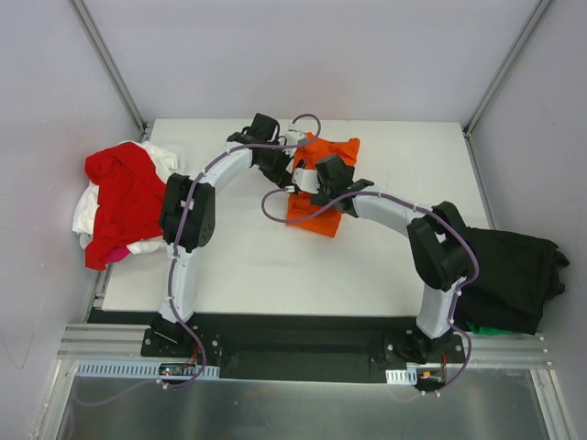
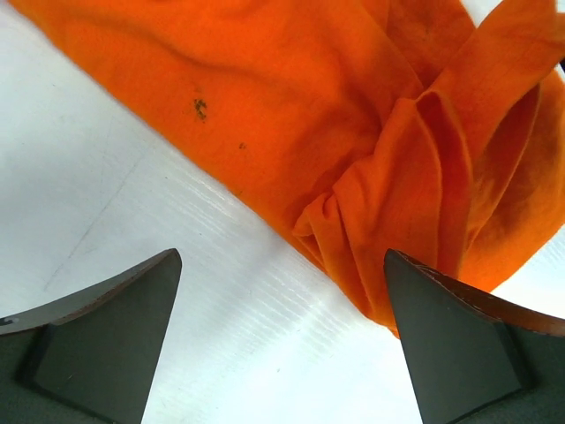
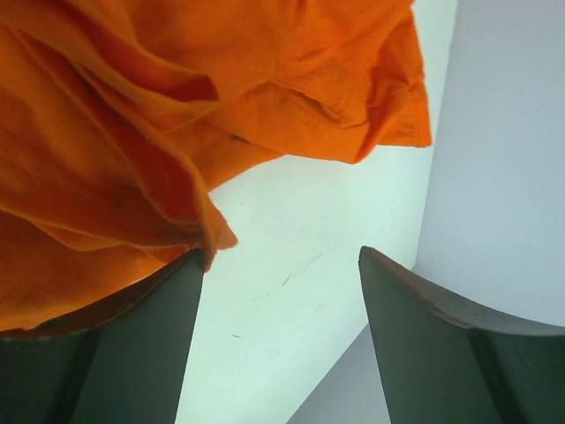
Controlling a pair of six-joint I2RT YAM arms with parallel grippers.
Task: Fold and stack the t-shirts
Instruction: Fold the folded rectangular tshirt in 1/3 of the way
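From my seat, both arms reach in toward the middle of the surface (image 1: pixel 275 275), meeting over the orange t-shirt (image 1: pixel 337 149). It lies crumpled and partly doubled over, a little toward 12 o'clock from the centre of the surface.

The left claw (image 2: pixel 281 261) has its jaws spread wide with nothing between them. Through its wrist camera I see bare white surface in the gap. The orange cloth (image 2: pixel 291 115) runs across from 10 o'clock down to 4 o'clock and bunches into folds just beside the right-hand finger (image 2: pixel 441 336). I cannot tell whether the cloth touches that finger.

The right claw (image 3: pixel 281 254) is also parted and holds nothing. The orange cloth (image 3: pixel 115 132) fills the view from 9 to 12 o'clock, and a corner of it hangs at the tip of the left-hand finger (image 3: pixel 150 336). The gap itself shows only surface.

At 9 o'clock in the top view a red t-shirt (image 1: pixel 124 197) is heaped on a white t-shirt (image 1: pixel 87 215) at the surface's left edge. At 4 o'clock a black t-shirt (image 1: pixel 514 275) lies bunched over the right edge, behind the right arm's elbow.
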